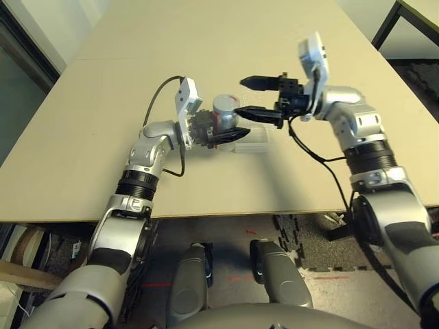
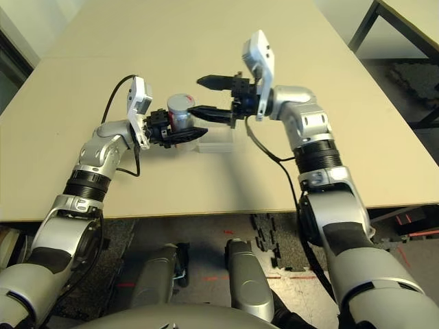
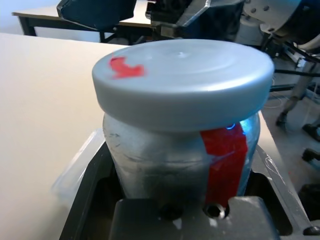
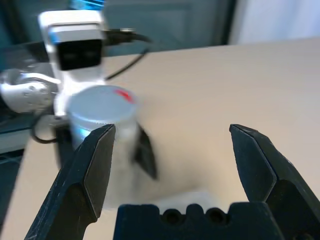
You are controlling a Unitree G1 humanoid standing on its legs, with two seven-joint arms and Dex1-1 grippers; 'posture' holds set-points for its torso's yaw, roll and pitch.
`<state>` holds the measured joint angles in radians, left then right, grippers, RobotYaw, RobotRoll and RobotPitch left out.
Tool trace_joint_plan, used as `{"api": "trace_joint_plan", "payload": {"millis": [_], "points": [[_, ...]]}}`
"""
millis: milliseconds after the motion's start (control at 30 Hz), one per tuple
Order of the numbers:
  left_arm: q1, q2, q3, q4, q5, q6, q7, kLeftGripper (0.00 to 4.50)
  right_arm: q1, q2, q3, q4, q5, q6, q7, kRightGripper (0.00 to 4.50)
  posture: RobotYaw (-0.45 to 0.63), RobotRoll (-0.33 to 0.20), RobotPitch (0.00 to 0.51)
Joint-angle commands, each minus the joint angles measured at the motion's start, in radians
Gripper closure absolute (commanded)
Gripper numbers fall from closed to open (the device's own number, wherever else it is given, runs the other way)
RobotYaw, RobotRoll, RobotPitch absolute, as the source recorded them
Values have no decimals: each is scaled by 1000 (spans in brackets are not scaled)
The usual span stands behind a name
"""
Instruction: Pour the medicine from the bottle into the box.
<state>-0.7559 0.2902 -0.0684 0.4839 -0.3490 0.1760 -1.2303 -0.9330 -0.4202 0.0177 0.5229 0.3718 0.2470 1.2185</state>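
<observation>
Bottle (image 1: 225, 112) sits centre frame, upright, cap (image 3: 182, 80) on, clenched in your left tool (image 1: 230, 133) above the box (image 1: 252, 142). Right tool (image 1: 255, 98) released beside it. Looks rigid, light, smooth; take the cap's rim.

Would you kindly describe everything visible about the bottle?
The bottle is a small silver-grey cylinder, seemingly metallic, with a red strip down its side and a round flat grey cap still on, marked red on top. It stands upright above the table, clamped in the left gripper, beside the clear box.
</observation>
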Motion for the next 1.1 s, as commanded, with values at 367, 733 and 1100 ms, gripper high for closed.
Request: {"api": "trace_joint_plan", "payload": {"millis": [367,733,1100], "points": [[2,4,-14,3,10,-21,-14,1653,55,-14,0,-139,82,105,82,0,-210,0,131],[3,6,-17,-2,9,-18,-16,1653,34,100,37,-172,76,106,53,0,-203,0,128],[18,8,-19,-38,4,-3,-9,1653,-14,181,61,-54,4,-10,14,0,-184,0,125]]}}
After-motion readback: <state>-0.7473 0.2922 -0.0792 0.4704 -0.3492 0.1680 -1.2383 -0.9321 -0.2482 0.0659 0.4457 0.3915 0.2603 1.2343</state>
